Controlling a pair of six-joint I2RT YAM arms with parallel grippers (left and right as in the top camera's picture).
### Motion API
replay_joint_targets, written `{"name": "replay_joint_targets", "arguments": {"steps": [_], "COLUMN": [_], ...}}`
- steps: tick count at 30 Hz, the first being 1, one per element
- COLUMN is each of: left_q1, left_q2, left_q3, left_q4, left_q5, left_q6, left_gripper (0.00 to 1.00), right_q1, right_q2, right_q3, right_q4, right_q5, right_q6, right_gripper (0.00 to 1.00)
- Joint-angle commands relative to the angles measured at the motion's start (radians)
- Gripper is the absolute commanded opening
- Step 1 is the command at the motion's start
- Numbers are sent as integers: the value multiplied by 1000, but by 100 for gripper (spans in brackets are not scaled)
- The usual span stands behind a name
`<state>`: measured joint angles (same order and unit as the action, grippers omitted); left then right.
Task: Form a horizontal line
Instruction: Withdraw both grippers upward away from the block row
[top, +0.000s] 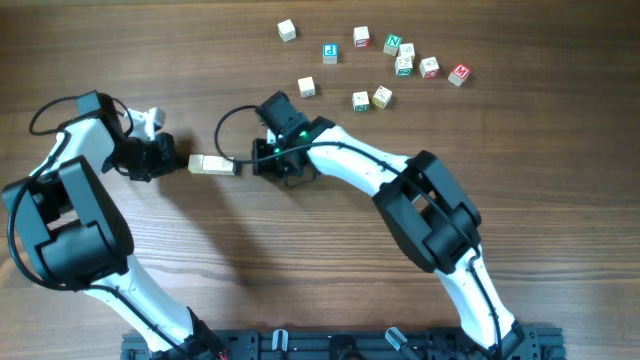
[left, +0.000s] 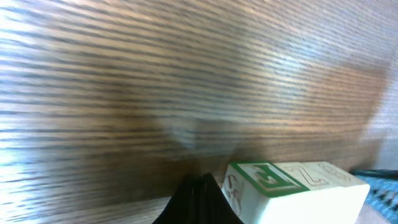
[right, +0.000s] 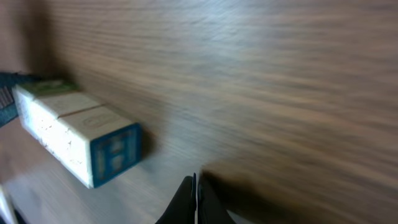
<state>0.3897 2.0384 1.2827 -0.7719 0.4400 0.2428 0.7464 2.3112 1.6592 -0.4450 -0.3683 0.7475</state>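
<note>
A short row of pale wooden cubes (top: 212, 165) lies on the table between my two grippers, touching side to side in a horizontal line. My left gripper (top: 178, 160) is shut and empty just left of the row's left end. In the left wrist view its black tips (left: 200, 186) sit beside the end cube (left: 292, 190), whose back side shows a green letter. My right gripper (top: 256, 162) is shut and empty a little right of the row. In the right wrist view its tips (right: 195, 193) stand apart from the row (right: 78, 137), whose near end face is blue.
Several loose cubes with coloured letters (top: 404, 62) lie scattered at the back right, with one plain cube (top: 307, 87) nearer the arms. A black rail (top: 340, 345) runs along the table's front edge. A cable (top: 228, 125) loops behind the right wrist.
</note>
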Motion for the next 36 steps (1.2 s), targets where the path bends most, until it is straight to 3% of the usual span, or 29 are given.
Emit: {"name": "replay_joint_targets", "arguments": {"steps": [1, 6, 14, 20, 36], "left_q1": [63, 113, -133, -208, -208], "left_q2": [21, -18, -94, -89, -44], "left_q3": [-12, 61, 122, 122, 122], "left_q4": [32, 25, 83, 135, -75], "left_q5": [-135, -116, -175, -195, -191], "left_q6": [-59, -93, 192, 199, 195], "left_gripper": [4, 4, 4, 4, 4], "right_q1": [-24, -27, -97, -106, -106], "right_q2": [-61, -94, -93, -93, -93], "right_q3": [-8, -8, -9, -12, -12], "right_q4": [-34, -65, -97, -100, -103], "right_q5": [143, 241, 276, 276, 272], "right_q6": [-85, -85, -11, -12, -11], "right_gripper": [5, 5, 4, 5, 5]}}
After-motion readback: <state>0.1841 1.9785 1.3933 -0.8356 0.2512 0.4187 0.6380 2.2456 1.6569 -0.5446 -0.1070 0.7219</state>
